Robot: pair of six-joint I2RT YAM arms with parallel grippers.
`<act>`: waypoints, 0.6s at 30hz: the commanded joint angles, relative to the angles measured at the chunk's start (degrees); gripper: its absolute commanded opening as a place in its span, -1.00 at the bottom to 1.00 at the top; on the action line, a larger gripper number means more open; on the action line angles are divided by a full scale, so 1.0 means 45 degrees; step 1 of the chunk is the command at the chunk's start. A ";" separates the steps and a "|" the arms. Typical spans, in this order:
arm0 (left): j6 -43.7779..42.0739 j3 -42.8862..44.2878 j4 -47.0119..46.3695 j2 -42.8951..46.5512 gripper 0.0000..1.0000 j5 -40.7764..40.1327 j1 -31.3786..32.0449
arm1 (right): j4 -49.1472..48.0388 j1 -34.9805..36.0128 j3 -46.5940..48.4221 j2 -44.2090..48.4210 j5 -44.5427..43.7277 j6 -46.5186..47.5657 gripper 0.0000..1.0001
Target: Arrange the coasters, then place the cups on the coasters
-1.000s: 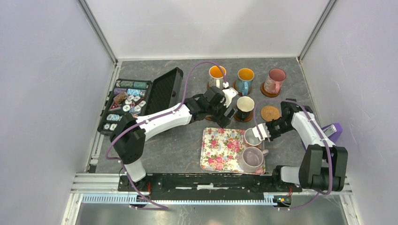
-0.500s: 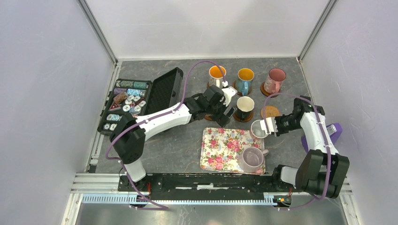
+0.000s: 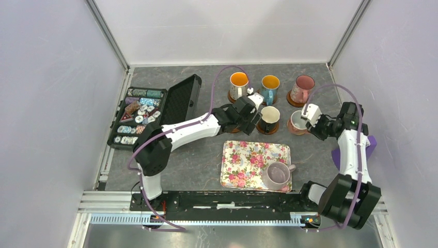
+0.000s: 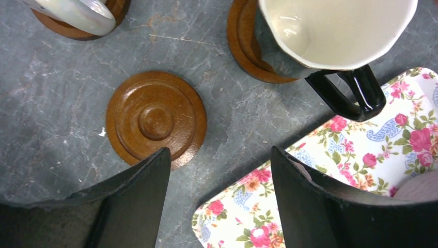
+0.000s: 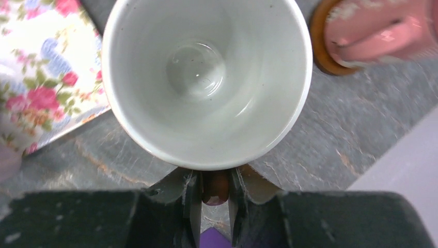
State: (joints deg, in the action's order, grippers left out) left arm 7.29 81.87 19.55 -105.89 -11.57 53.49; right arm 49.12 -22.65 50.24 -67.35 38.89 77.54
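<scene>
Item, left gripper (image 4: 219, 206): jaws spread with nothing between them, hanging over the table (image 4: 57, 82). I logged a bare dark brown coaster (image 4: 156, 119) lying flat just ahead of one finger. Only the left wrist view gave this plainly, as the arm lay over that spot from overhead. Item, black mug (image 4: 335, 31): standing on a second coaster (image 4: 247, 49), just beside the floral tray (image 4: 361, 170). Item, right gripper (image 5: 214, 204): pinching the handle of the white-pink mug (image 5: 206, 77), a detail from the right wrist view alone. Overhead, that mug sat between the black mug and the right wrist, near the pink mug (image 3: 302, 89). Whether it rested on anything I could not tell. Item, lilac mug (image 3: 278, 174): on the floral tray.
</scene>
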 commanded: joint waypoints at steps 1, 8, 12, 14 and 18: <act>0.1090 0.0630 -0.0380 -0.0246 0.53 -0.0989 0.0568 | -0.3519 -0.0083 -0.0253 0.1250 0.0122 -0.5298 -1.00; 0.1444 0.1089 -0.0380 -0.0801 0.52 -0.1365 0.1217 | -0.6142 -0.0083 -0.1220 0.1836 -0.2218 -0.9592 -1.00; 0.1505 0.1493 -0.0377 -0.1342 0.52 -0.1461 0.1290 | -0.6360 -0.0083 -0.1142 0.1622 -0.2632 -1.0691 -1.00; 0.1486 0.1700 -0.0360 -0.1519 0.52 -0.1432 0.1319 | -0.6423 -0.0083 -0.1143 0.1624 -0.2723 -1.0876 -1.00; 0.1408 0.2056 -0.0360 -0.1776 0.54 -0.1334 0.1442 | -0.6681 -0.0083 -0.1300 0.1751 -0.2747 -1.0902 -1.00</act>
State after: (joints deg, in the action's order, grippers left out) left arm 11.14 87.66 19.55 -113.08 -16.45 59.40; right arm 26.11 -22.94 44.10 -60.82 26.35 32.51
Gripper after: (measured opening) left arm 0.763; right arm 0.253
